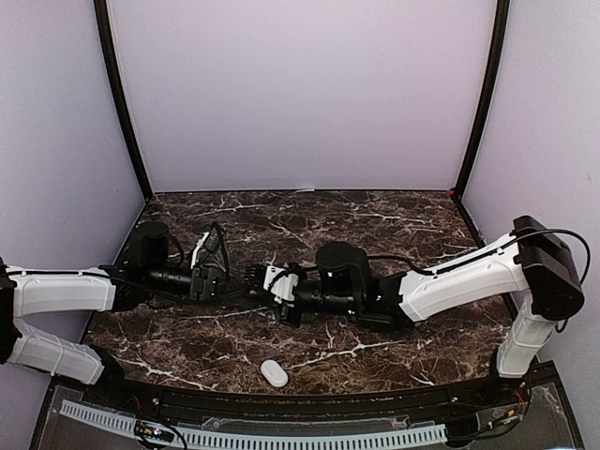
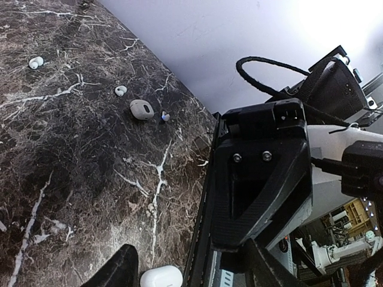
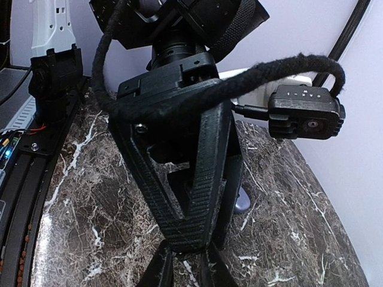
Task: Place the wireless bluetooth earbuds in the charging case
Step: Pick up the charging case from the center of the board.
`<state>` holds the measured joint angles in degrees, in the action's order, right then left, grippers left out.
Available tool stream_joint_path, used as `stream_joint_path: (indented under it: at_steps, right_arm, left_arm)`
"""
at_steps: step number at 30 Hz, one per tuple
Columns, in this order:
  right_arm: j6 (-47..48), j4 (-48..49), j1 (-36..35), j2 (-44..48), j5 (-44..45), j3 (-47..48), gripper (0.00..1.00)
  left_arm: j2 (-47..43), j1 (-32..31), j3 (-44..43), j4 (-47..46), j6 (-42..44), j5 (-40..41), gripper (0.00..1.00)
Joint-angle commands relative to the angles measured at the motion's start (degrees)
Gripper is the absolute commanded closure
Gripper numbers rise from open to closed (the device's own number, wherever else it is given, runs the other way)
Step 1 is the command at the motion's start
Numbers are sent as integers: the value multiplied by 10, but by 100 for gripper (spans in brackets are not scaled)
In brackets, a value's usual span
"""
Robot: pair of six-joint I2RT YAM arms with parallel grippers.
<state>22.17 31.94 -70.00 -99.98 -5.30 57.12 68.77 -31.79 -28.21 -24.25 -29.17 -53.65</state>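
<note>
The left hand (image 3: 203,236) is hiding most of a lavender item (image 3: 242,202). The lower edge is cropping a white case (image 2: 161,278).

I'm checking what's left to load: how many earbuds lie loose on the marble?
3, in the left wrist view: one white earbud at far left, another white earbud further right, a tiny bud beside an unidentified grey oval. Others may be hidden.

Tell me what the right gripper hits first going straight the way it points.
Most likely the left gripper: its black fingers stand directly ahead of the right gripper, though depth is unclear.
</note>
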Motion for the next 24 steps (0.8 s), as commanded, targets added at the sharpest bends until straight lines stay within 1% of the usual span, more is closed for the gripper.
stream_joint_path:
  at_steps: [1, 5, 6, 11, 14, 20, 22, 24]
  right_arm:
    - [3, 4, -5, -6, 4, 19, 89]
    - [7, -5, -6, -5, 1, 19, 99]
    - [8, -7, -6, -4, 2, 21, 100]
    - [11, -11, -6, 5, 8, 16, 100]
    - [0, -9, -5, 14, 47, 8, 100]
    - [-73, 26, 26, 77, 115, -73, 100]
    - [-102, 26, 43, 115, 120, -116, 100]
    - [-121, 24, 54, 142, 108, -149, 100]
  left_arm:
    - [-19, -6, -16, 21, 23, 9, 38]
    - [-25, -7, -18, 28, 28, 11, 38]
    - [-25, -7, -19, 31, 30, 11, 38]
    - [-22, -9, -27, 57, 44, 13, 38]
    - [-26, -9, -31, 74, 53, 24, 38]
    - [-38, -9, -30, 124, 66, 71, 39]
    - [-37, -9, -29, 138, 64, 92, 39]
    - [-35, -11, -26, 145, 61, 96, 39]
